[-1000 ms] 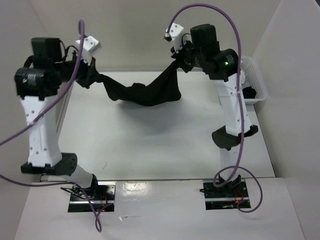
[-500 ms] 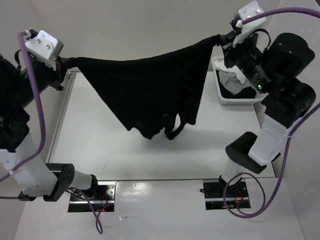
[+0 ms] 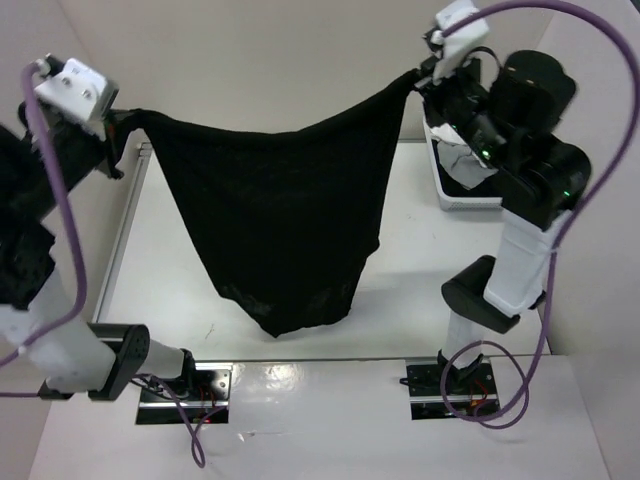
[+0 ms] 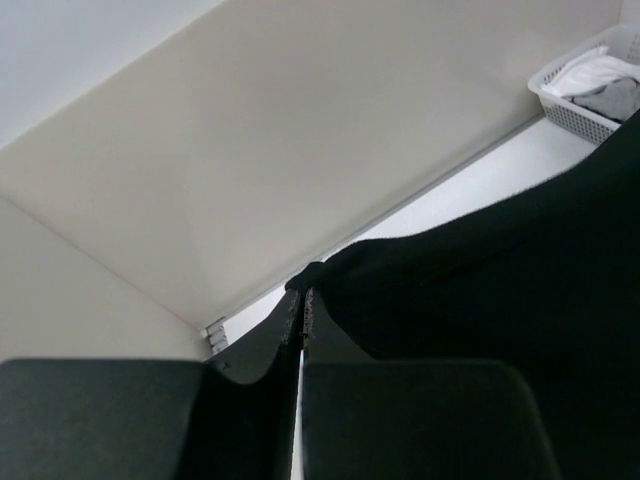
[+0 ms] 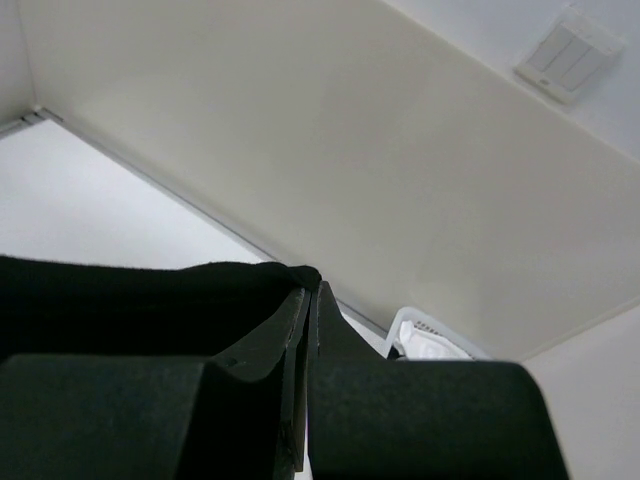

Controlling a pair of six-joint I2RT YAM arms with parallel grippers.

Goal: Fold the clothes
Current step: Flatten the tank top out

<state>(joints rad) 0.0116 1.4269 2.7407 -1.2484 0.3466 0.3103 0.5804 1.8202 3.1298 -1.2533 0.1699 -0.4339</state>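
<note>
Tools grip high and wide. From overhead, my left tool (image 3: 128, 116) and right tool (image 3: 414, 80) hold the black top (image 3: 280, 220) stretched between them, its lower edge drooping toward the counter (image 3: 420, 270). Left wrist view: jaws pressed together on a pinch of black fabric, with the basket (image 4: 585, 105) far beyond. Right wrist view: jaws likewise clamped on a thin fold. I judge both grips slight. Pulling the arms further apart could slip a corner free and drop the top in a heap.

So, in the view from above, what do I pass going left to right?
Left arm, jaws shut on one corner → black top, hanging between the arms → right arm, jaws shut on the other corner.
</note>
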